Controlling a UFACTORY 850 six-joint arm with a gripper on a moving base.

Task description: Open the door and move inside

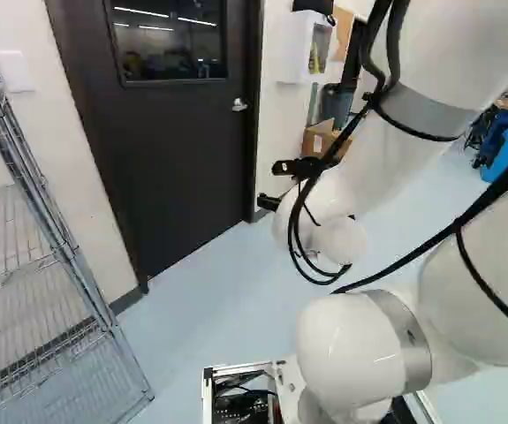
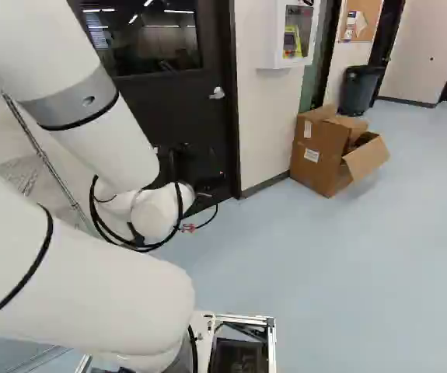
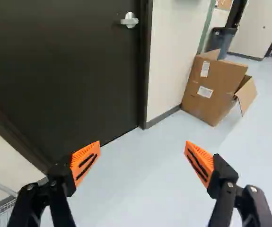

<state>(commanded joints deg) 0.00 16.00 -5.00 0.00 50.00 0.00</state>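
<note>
Wide open, the gripper (image 1: 272, 185) is shown empty; a yellow item (image 2: 291, 40) in a wall cabinet (image 2: 273, 36) and open cardboard box (image 2: 316, 159) are seen, the former by base views only.

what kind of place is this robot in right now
Probably a storeroom or back hallway of a workshop or lab: there's a dark windowed door with a silver lever handle, wire shelving beside it, and an open cardboard box on the floor.

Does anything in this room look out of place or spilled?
Mildly: the cardboard box sits on the floor by the wall, near the trash can, a flap hanging open, as if left there. I see no spill.
</note>
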